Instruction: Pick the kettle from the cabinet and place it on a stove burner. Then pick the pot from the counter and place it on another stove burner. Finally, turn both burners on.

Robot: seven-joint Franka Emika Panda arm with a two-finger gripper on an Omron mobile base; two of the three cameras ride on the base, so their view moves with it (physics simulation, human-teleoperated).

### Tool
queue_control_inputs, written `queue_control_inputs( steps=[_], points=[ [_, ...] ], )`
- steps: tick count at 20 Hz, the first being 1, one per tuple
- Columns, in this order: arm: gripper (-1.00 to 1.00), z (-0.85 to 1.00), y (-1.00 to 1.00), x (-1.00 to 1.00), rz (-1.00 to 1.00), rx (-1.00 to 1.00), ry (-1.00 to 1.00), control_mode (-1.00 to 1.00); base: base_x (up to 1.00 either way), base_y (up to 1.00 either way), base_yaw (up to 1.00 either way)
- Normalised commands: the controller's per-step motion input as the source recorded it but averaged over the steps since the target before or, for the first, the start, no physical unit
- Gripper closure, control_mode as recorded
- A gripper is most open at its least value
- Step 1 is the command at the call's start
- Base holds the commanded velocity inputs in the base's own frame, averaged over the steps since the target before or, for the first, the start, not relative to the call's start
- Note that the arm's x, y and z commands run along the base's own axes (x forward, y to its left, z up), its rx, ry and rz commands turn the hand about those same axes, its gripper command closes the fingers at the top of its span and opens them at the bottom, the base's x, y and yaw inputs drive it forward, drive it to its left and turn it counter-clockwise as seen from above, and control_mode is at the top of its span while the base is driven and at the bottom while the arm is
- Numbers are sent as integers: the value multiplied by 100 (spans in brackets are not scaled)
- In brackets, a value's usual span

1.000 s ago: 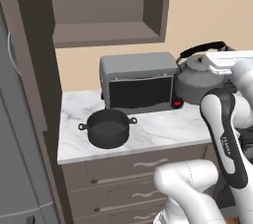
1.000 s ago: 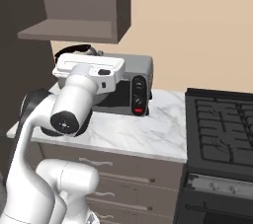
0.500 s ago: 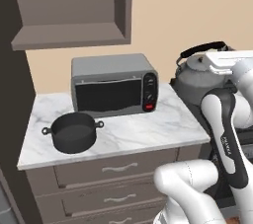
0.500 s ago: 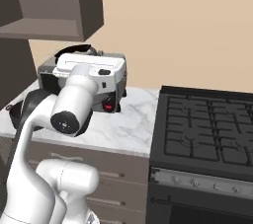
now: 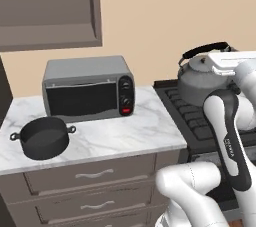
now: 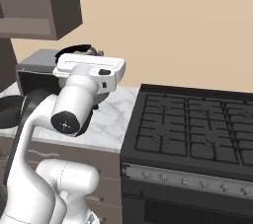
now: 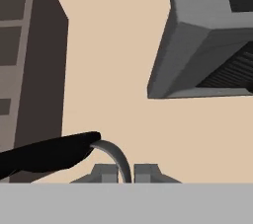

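The cabinet (image 5: 47,8) is mounted on the wall above the counter's left part. The stove (image 6: 197,129), with its black burners (image 6: 195,124), is set against the counter's right edge. The counter (image 5: 125,133) carries a grey toaster oven (image 5: 87,93) along its back edge and the pot (image 5: 44,138) near its front left corner. The kettle (image 5: 200,78) is held up in the air in front of the counter and stove, clear of the grates. The gripper (image 7: 126,171) is closed on the kettle's arched black handle, with the handle's grey arm between its fingers (image 7: 106,172).
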Motion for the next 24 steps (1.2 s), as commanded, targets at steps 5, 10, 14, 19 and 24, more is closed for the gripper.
queue_control_inputs(
  steps=[5,10,14,19,24],
  points=[
    [100,0,0,0,0,0,0,100,-1,-49,0],
    [100,0,0,0,0,0,0,100,0,-47,0],
    [100,0,0,0,0,0,0,100,0,-40,2],
    [100,0,0,0,0,0,0,100,4,-31,3],
    [100,0,0,0,0,0,0,100,31,-21,5]
  ],
)
